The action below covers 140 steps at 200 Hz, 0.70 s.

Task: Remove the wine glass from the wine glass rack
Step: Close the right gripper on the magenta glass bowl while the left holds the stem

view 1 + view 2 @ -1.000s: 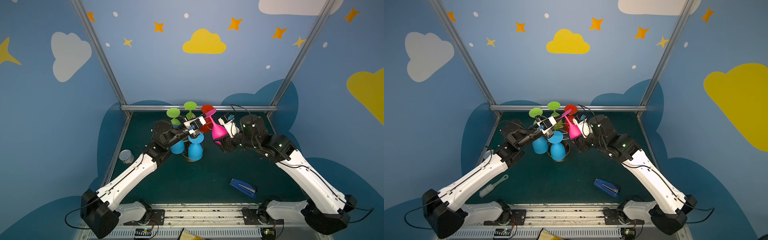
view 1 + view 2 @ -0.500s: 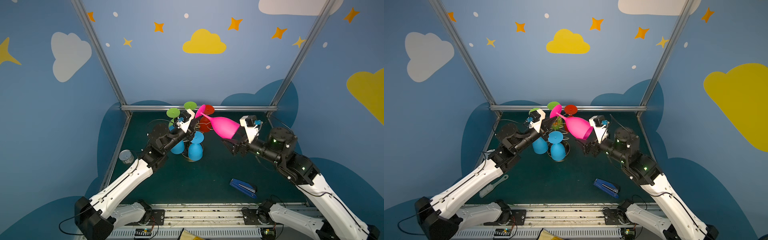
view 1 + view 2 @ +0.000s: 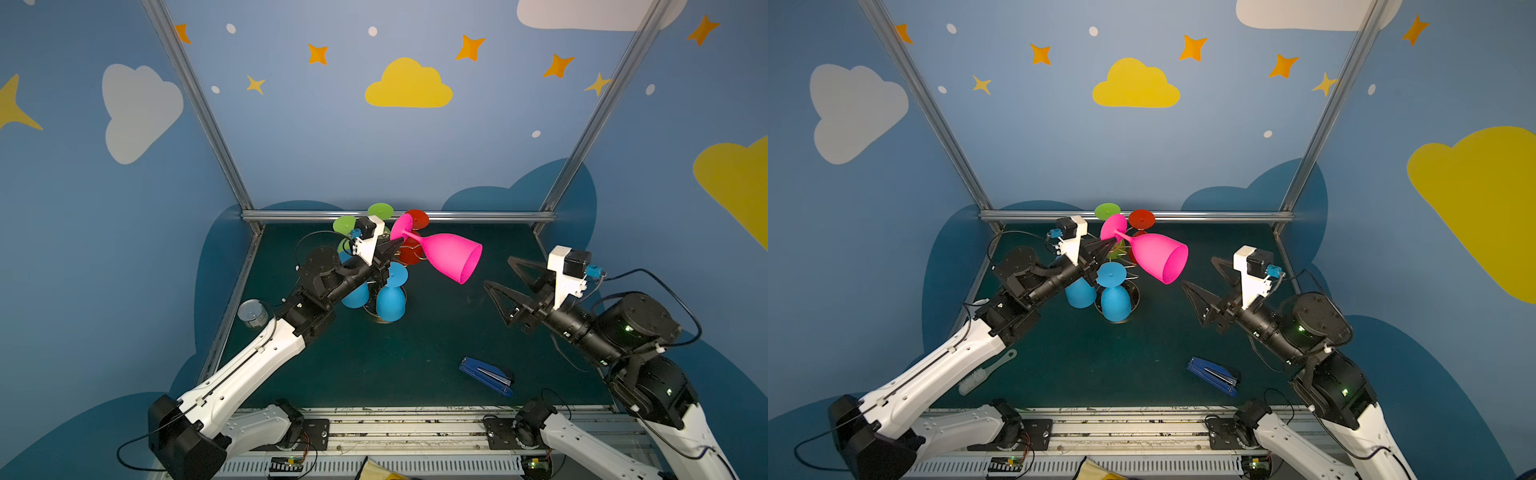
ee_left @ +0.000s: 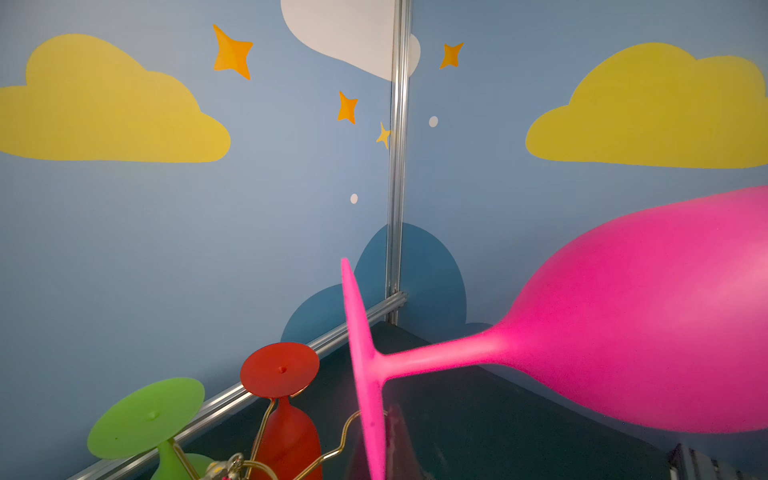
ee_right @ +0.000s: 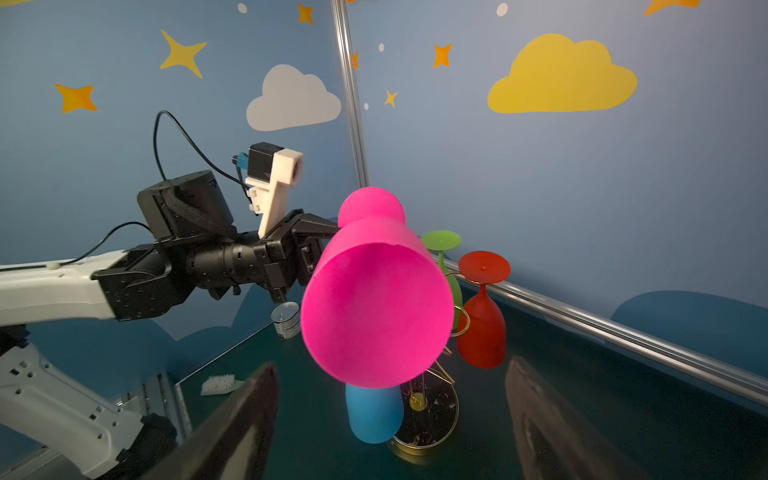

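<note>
While our left gripper [image 3: 395, 246] pinches the pink wine glass [image 3: 449, 255] by its foot, sideways in the air over the wine glass rack [image 5: 436, 409], its cup points at our nearby right gripper [image 3: 498, 272], jaws spread apart.

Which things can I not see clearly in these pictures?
- Left gripper, its hold on pink glass: left wrist view, blurred at the edge.
- Rack stem: both top views, behind blue glasses, left gripper.
- Can label: too small everywhere.
- Pink glass rim: left wrist view, cut by edge.
</note>
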Each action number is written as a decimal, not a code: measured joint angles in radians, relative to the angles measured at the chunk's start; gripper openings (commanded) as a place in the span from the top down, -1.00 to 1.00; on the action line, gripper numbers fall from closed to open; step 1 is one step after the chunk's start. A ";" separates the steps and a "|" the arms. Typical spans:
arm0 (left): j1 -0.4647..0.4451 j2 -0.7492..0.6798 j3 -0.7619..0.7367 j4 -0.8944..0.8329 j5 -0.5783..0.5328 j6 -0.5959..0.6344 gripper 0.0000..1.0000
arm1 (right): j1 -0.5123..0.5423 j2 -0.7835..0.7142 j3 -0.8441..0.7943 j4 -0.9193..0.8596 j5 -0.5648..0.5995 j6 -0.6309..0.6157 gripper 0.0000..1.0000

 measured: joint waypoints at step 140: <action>0.015 -0.027 0.000 -0.050 0.109 -0.038 0.94 | -0.080 0.180 0.024 0.021 -0.081 0.044 0.29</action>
